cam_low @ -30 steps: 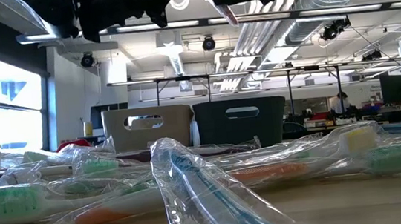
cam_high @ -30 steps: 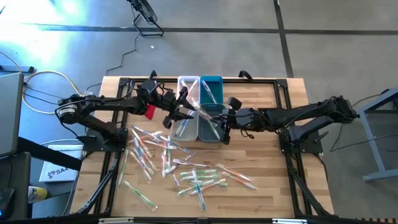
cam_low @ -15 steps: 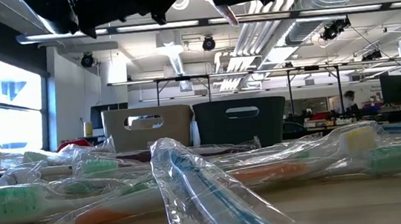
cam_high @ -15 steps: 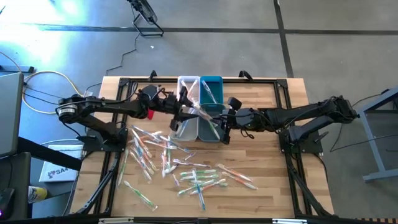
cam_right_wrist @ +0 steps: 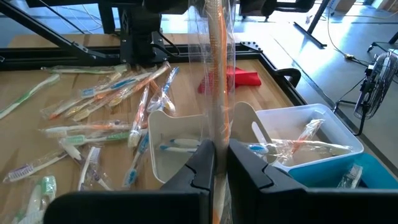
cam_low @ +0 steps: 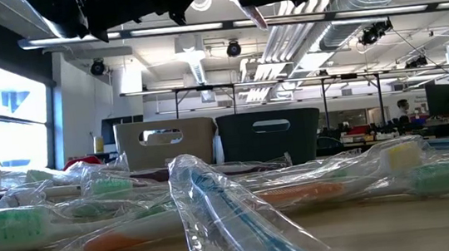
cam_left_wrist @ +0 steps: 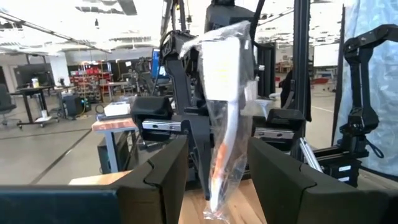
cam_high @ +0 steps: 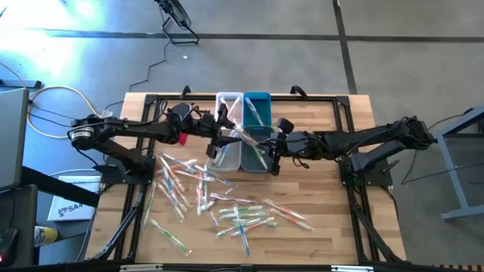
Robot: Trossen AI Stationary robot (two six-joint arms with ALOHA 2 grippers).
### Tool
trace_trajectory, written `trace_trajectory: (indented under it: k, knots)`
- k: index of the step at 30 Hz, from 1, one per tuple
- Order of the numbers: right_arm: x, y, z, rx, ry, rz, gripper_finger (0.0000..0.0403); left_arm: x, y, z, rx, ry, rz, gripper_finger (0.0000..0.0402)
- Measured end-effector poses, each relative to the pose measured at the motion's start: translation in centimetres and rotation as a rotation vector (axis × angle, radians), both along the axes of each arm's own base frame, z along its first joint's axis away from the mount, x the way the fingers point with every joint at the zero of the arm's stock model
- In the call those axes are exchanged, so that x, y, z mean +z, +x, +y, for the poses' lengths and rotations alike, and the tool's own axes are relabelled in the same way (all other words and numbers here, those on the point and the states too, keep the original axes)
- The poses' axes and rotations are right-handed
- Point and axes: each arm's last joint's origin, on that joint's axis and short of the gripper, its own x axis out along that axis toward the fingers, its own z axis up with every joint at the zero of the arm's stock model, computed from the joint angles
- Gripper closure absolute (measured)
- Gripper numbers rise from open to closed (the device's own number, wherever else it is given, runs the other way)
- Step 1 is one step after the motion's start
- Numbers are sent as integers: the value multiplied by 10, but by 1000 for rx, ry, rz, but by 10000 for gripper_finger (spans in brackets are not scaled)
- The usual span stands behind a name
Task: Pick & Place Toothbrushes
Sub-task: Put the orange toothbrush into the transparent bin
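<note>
Clear plastic wrappers cover every toothbrush in the scene. Most toothbrushes (cam_high: 227, 204) lie scattered on the wooden table (cam_high: 333, 227), near of the four bins. The bins stand two by two at the table's far centre, and some already hold a wrapped brush or two; by judgement, the task is at an early stage, with the bulk of the pile left to sort.

The right gripper (cam_right_wrist: 219, 163) has its fingers pressed tight on an orange-handled toothbrush (cam_right_wrist: 217, 68), held upright above the bins. The left gripper (cam_left_wrist: 217, 177) faces it from the left with fingers spread wide on either side of that same wrapper, not clamped. This looks like a handover between the arms.

A red cloth (cam_right_wrist: 239, 79) lies on the table left of the white bin. Beyond the table, the room is an open workshop with desks, monitors and ceiling pipework.
</note>
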Motion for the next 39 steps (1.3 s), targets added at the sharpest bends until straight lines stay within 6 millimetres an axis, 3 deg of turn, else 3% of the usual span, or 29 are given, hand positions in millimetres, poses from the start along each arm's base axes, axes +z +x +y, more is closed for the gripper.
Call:
trace_trajectory:
  k: [12, 19, 39]
  knots:
    - [0, 0, 0, -3, 2, 0, 384, 0, 22, 4, -73, -17, 31, 241]
    - [0, 0, -1, -6, 1, 2, 384, 4, 22, 2, -153, -17, 26, 241]
    - [-2, -1, -6, -27, 43, 13, 384, 4, 24, -4, -119, -31, 18, 255]
